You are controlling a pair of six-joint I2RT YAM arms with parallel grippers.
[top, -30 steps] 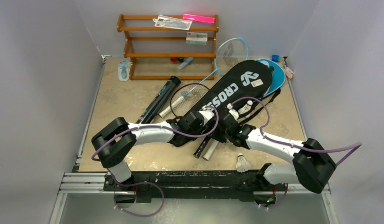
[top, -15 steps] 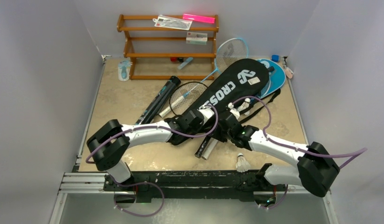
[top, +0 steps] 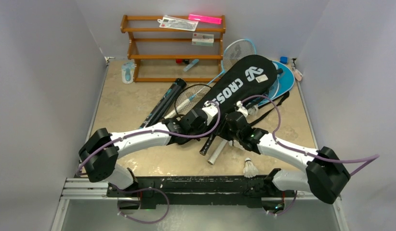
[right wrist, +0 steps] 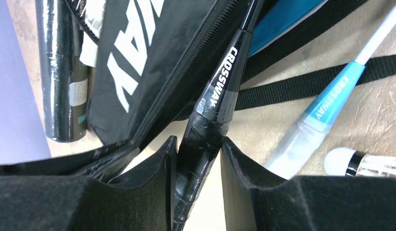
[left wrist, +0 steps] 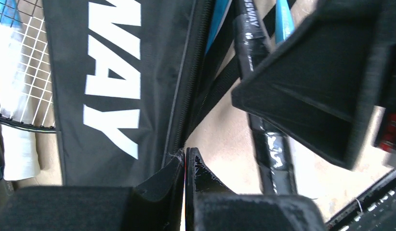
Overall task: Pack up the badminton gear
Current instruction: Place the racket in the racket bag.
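Blk/wht cover (top: 237, 87), blk racket (right wrist: 220, 98)

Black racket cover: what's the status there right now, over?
Left fingers pinched shut on black cover, zipper edge. Right fingers clamp black racket by handle, shaft along cover's zipper. Light-blue racket and strap lie alongside, not blocking.

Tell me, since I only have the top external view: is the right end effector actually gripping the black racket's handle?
Observer: Yes. In its wrist view the right end effector is closed on both sides of the black racket, on the wrapped grip.
Operator: And what is the left one doing?
Observer: The left end effector is shut, its tips meeting at the zip edge of the black CROSSWAY cover. I cannot tell whether any fabric is pinched.
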